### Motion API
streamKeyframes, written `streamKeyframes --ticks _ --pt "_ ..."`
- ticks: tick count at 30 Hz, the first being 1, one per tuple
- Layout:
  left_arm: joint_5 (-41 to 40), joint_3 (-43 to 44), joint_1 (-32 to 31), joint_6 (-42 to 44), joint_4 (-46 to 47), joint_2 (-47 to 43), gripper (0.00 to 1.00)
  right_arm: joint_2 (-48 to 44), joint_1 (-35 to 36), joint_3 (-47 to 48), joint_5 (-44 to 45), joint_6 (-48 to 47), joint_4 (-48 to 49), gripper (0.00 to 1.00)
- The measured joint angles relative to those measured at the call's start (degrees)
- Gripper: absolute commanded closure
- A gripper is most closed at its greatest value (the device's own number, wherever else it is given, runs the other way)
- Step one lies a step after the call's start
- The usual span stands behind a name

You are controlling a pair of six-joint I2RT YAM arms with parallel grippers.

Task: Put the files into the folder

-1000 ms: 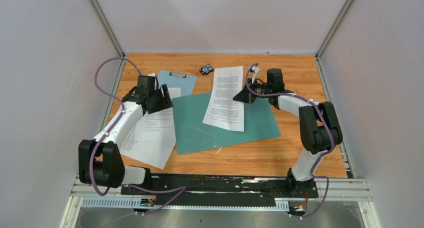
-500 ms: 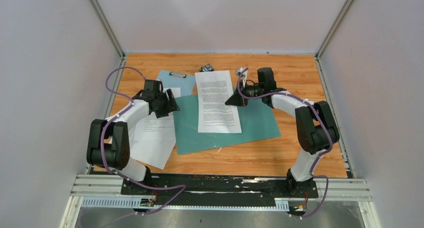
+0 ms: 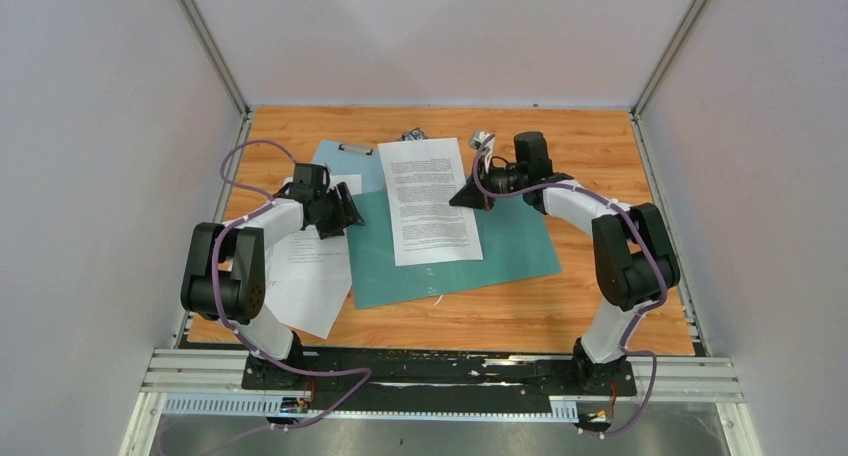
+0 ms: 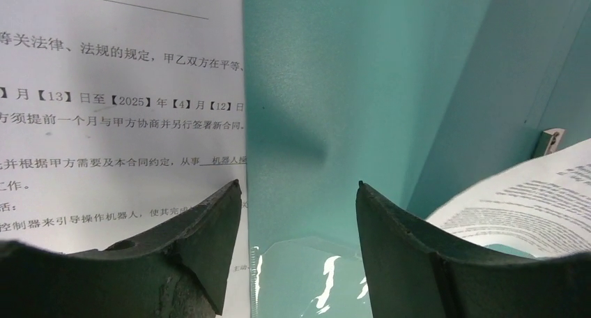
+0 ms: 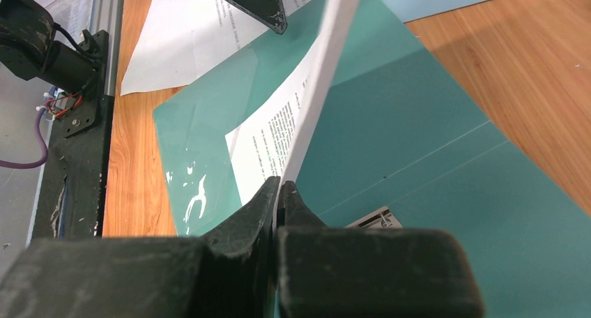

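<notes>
The teal folder [image 3: 505, 248] lies open and flat mid-table. My right gripper [image 3: 468, 195] is shut on the right edge of one file sheet [image 3: 428, 201] and holds it over the folder's left half, the far end reaching over the clipboard. In the right wrist view the gripper [image 5: 279, 186] pinches the sheet [image 5: 322, 74] edge-on above the folder [image 5: 425, 130]. My left gripper [image 3: 350, 214] is open and empty at the folder's left edge; in its wrist view the gripper [image 4: 298, 192] straddles the folder [image 4: 334, 88] edge beside more files [image 4: 118, 88]. Those files [image 3: 305, 271] lie left of the folder.
A pale blue clipboard [image 3: 345, 161] lies at the back left, partly under the files and the held sheet. A small dark object [image 3: 413, 134] sits behind the sheet. A metal clasp [image 5: 375, 220] is on the folder's inside. Side walls close in left and right.
My right gripper has carried the sheet leftward and turned it nearly square over the folder's left half. My left gripper has shifted to the folder's left edge, its elbow drawn in.
</notes>
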Motion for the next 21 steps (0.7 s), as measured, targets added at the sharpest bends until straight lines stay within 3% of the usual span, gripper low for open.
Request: streamKeyframes --ticks 21 --pt "2.34 -0.83 0.02 -1.05 3.50 0.52 0.35 8.83 2.60 5.73 7.17 7.85 -7.67 1.00"
